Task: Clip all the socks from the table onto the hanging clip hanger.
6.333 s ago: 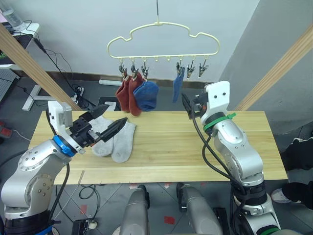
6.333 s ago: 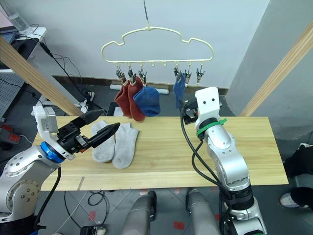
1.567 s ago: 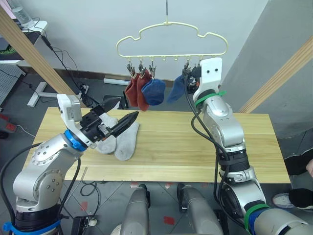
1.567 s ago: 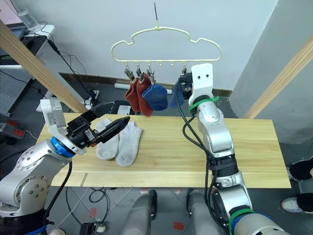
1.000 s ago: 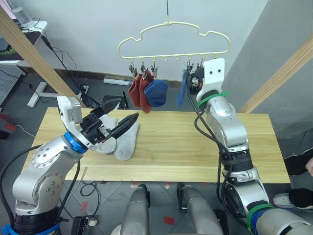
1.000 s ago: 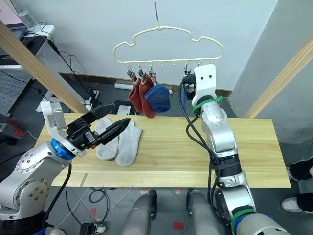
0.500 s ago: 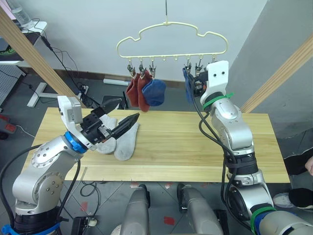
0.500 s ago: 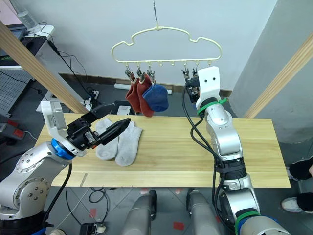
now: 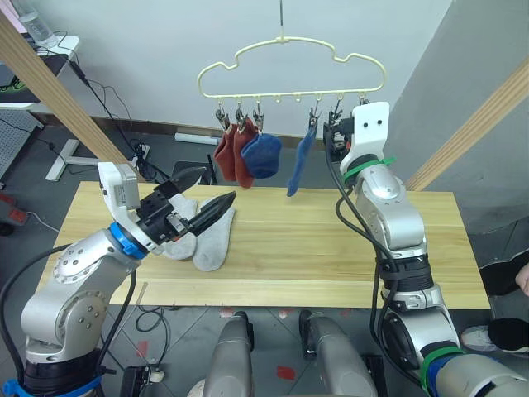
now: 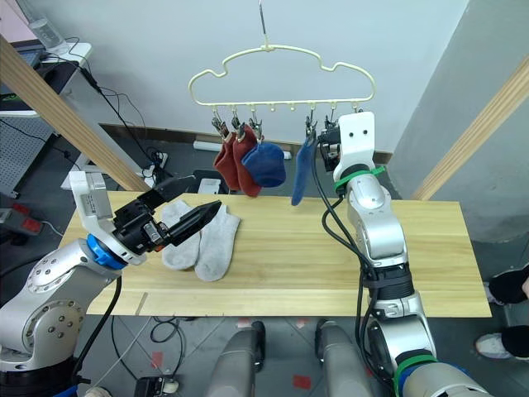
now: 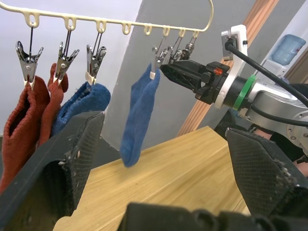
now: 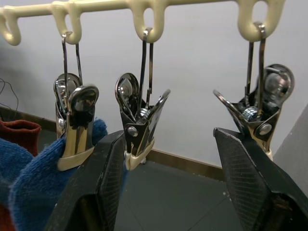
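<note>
Right gripper (image 12: 166, 183) is raised to the hanger (image 9: 289, 58) bar, fingers spread and empty, just beside an empty clip (image 12: 139, 120). Left gripper (image 9: 202, 194) hovers over the table (image 9: 331, 248) with fingers parted, holding nothing, directly above the two grey socks (image 9: 202, 240) lying side by side at the table's left. Four socks hang from the hanger: two red socks (image 9: 231, 157) and one blue sock (image 9: 263, 155) on the three left clips, and a second blue sock (image 9: 299, 165) clipped further right, next to the right gripper. Two rightmost clips are empty.
</note>
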